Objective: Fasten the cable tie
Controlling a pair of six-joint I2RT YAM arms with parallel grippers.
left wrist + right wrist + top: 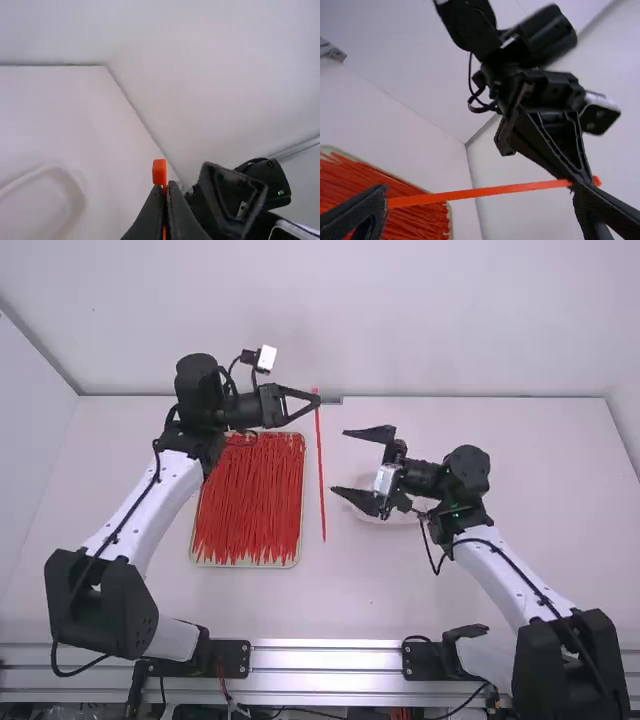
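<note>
- High view: my left gripper (314, 406) is clamped on one straight red plastic cable tie (321, 475) just below its head. The strap runs toward 6 o'clock from there.
- My right gripper (362, 462) sits at 3 o'clock of the strap with its jaws wide apart, gripping nothing.
- As I judge it, one tie is singled out and that is all. It forms no loop, and the tail is not through the head, so bending, threading and pulling tight are left.
- Count: one held tie, and one flat beige tray (246, 564) at 9 o'clock of it, heaped with red cable ties (250, 495), too many to count.
- Also one shallow white dish (395, 519) and two grippers.
</note>
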